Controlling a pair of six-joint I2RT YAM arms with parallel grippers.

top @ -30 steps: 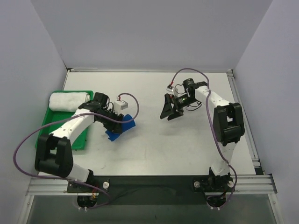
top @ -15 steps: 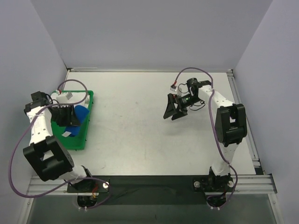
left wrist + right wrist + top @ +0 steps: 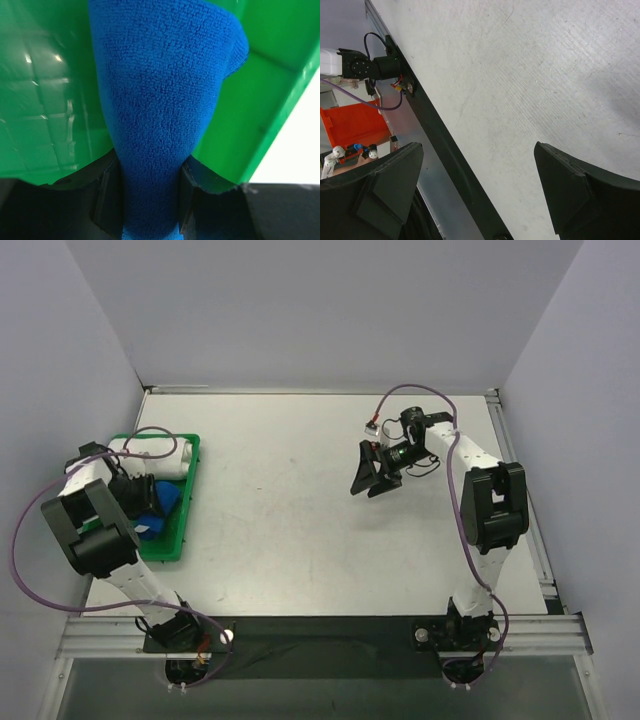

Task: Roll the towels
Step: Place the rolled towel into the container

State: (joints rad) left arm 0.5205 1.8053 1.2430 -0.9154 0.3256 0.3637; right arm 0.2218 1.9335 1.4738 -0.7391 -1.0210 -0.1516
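Two towels sit at the table's (image 3: 300, 530) left edge: a white towel (image 3: 172, 462), rolled, lying at the far end of the single green tray (image 3: 186, 522), and a blue towel (image 3: 160, 100) just nearer. The left gripper (image 3: 145, 196) clamps the blue towel between its fingers (image 3: 107, 192) over the tray floor, beside the right wall. Right of centre, the right gripper (image 3: 477, 185) hangs above bare table, fingers (image 3: 567, 192) spread wide and holding nothing.
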